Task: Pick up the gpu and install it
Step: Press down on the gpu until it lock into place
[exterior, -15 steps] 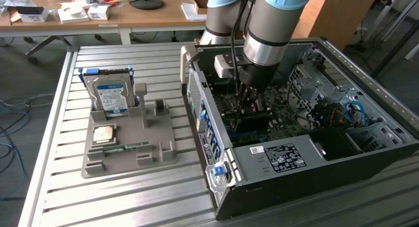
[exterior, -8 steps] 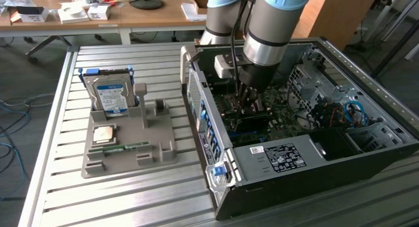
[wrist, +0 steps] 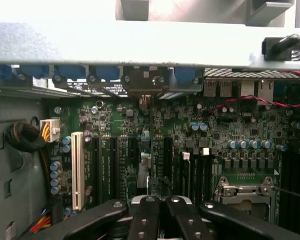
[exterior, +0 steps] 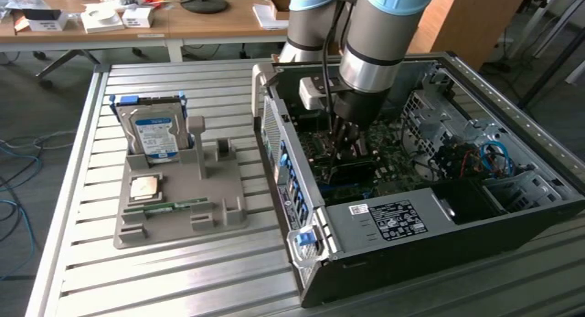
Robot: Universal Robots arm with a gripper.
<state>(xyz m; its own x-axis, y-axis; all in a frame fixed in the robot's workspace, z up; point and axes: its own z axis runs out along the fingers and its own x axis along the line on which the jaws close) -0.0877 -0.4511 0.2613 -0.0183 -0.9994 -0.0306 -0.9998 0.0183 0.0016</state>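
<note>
Reaching down inside the open computer case (exterior: 512, 214), your gripper (exterior: 352, 144) has its fingers closed together, close over the green motherboard (wrist: 155, 135).

Wooden desks (exterior: 210, 22) behind a slatted metal table (exterior: 183, 269).

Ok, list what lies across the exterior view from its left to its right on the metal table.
Hard drive standing in the grey holder tray → memory stick lying on that tray → open computer case → gripper, shut, down inside the case over the motherboard → blue cables.
</note>
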